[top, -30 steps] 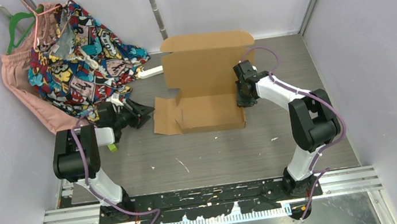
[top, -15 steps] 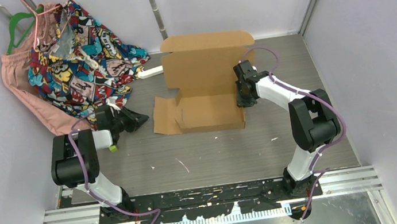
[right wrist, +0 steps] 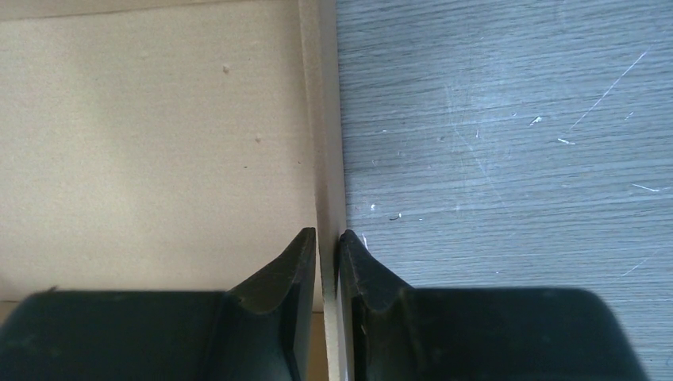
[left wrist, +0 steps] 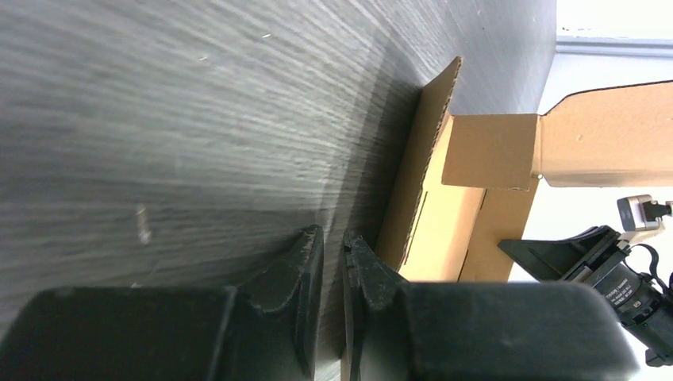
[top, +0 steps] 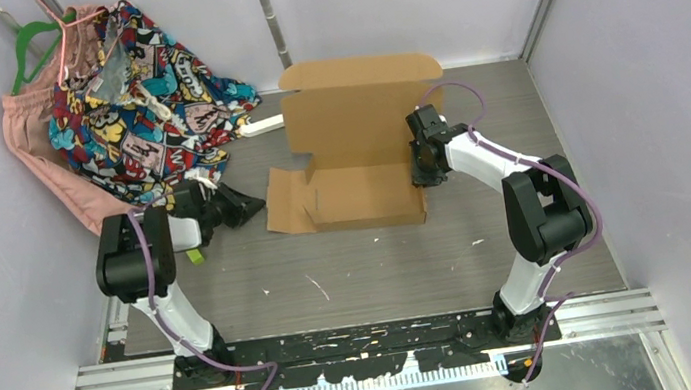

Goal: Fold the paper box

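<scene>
One paper box (top: 355, 143), partly folded, sits mid-desk (top: 361, 264) toward the far side, with its left flap lying flat.

Two hands:
- Right hand (right wrist: 327, 240) is clamped on the box's upright right wall (the edge sits between both fingers).
- Left hand (left wrist: 333, 246) is low over the desk just beside the left flap, fingers closed nearly together.

Far left: one comic-print garment (top: 138, 101), one pink garment (top: 40, 165), one green hanger (top: 25, 51).

The paper box (top: 355, 143) is plain brown cardboard, paler tan on its inner face. The worktop (top: 371, 262) is grey with a fine wood-grain streak. One garment (top: 141, 91) carries a busy comic print in red, blue, yellow and black; the cloth beside it (top: 39, 160) is salmon pink, under a green hanger (top: 25, 51). The left tool (left wrist: 333, 238) and right tool (right wrist: 327, 236) are black.
</scene>
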Motion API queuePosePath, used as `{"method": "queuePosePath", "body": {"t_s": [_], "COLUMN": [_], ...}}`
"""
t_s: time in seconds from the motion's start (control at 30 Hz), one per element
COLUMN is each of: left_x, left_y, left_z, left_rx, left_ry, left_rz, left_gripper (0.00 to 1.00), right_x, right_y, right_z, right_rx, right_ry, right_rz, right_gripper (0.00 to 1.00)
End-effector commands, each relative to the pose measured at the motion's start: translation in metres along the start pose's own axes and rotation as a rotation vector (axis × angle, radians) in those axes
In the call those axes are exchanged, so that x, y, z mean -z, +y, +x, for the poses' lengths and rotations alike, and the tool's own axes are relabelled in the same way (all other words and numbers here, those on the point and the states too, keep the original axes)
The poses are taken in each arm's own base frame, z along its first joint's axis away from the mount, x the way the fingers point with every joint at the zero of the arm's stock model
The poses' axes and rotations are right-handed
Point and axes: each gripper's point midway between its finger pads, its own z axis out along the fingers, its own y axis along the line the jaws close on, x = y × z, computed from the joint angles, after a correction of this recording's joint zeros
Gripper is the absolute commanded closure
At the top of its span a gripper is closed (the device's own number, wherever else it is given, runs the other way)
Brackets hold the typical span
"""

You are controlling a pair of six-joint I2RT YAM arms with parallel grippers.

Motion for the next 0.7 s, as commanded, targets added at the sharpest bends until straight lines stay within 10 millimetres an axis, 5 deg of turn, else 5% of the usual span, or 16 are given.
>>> {"method": "queuePosePath", "body": {"t_s": [0.0, 0.23, 0.67], "left_x": [-0.016, -0.032, -0.03], "left_y": [-0.019, -0.042, -0.083], "left_z": [0.0, 0.023, 0.033], "left_rx": [-0.047, -0.078, -0.087], "left_ry": [0.009, 0.073, 0.093], "left_rz": [0.068, 0.119, 0.23], "left_gripper": [0.82, 0.76, 0.7], "right_x": [0.009, 0.01, 0.009], "right_y": [0.008, 0.008, 0.012], "right_z": [-0.017, -0.019, -0.019], "right_rx": [0.012, 0.018, 0.02], "right_ry": [-0.052, -0.053, -0.05], "right_rz": [-0.022, -0.017, -0.026], "right_gripper": [0.76, 0.77, 0.77]}}
